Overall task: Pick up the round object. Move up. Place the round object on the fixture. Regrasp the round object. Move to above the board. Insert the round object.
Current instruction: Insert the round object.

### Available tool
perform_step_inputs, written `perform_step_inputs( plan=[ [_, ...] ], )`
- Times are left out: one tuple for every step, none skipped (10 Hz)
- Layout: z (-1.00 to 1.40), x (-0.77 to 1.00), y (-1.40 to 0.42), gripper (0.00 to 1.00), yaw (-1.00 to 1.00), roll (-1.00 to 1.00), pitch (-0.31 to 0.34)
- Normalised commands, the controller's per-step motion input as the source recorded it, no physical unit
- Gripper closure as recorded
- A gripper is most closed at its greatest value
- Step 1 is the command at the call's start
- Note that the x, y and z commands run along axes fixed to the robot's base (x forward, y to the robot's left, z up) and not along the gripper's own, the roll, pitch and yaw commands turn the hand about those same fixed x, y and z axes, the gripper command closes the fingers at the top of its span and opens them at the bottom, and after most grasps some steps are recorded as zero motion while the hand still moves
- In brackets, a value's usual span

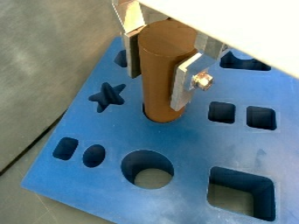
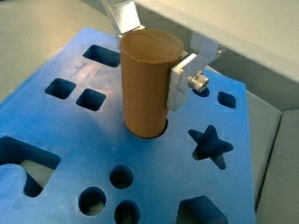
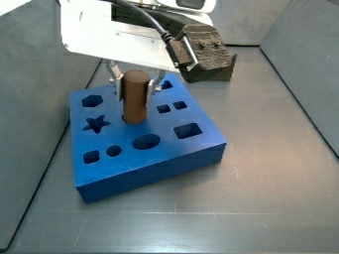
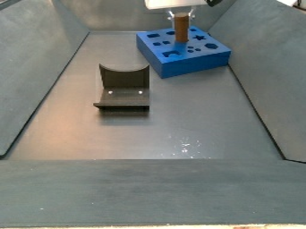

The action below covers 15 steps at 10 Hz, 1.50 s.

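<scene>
The round object (image 1: 163, 66) is a brown cylinder standing upright, its lower end sunk into a round hole near the middle of the blue board (image 1: 176, 166). My gripper (image 1: 162, 72) is shut on it, with a silver finger (image 1: 184, 85) pressed on either side of its upper half. Both wrist views show this grip: the round object (image 2: 149, 83) rises from the board (image 2: 70, 131) between the plates. In a side view the gripper (image 3: 133, 84) hangs over the board (image 3: 146, 154). The fixture (image 3: 209, 55) stands apart, with nothing on it.
The board has other cutouts around the peg: a star (image 1: 107, 96), a large round hole (image 1: 147, 169), and a square (image 1: 239, 191). Sloping grey walls (image 4: 36, 80) enclose the grey floor. The fixture (image 4: 122, 88) sits mid-floor, away from the board (image 4: 180, 55).
</scene>
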Motion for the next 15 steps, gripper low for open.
perform_step_inputs(
  plan=[
    [-0.51, -0.52, -0.08, 1.00, 0.11, -0.13, -0.640],
    [-0.34, -0.62, -0.08, 1.00, 0.22, -0.26, -0.751],
    [-0.34, -0.61, -0.07, 1.00, 0.23, -0.25, -0.754],
    [-0.27, -0.24, 0.00, 1.00, 0.11, -0.07, -0.249],
    [-0.03, 0.00, 0.00, 1.00, 0.00, 0.00, 0.000],
    [-0.95, -0.27, -0.11, 1.00, 0.00, 0.11, -0.351],
    [-1.00, -0.37, -0.11, 1.00, 0.00, 0.09, -0.231],
    [-1.00, -0.43, -0.11, 1.00, 0.00, 0.05, -0.140],
    [-1.00, -0.37, -0.11, 1.00, 0.03, 0.03, 0.000],
    [-1.00, -0.24, -0.10, 1.00, 0.03, 0.04, 0.000],
    [-1.00, 0.00, 0.00, 1.00, 0.00, 0.00, 0.000],
    [0.00, 0.12, 0.00, 1.00, 0.00, 0.00, 0.211],
    [-0.01, 0.00, 0.00, 1.00, 0.00, 0.00, -0.020],
    [-0.07, -0.06, -0.01, 1.00, 0.00, 0.00, -0.091],
    [-0.08, 0.00, -0.24, 1.00, 0.02, 0.27, 0.000]
  ],
)
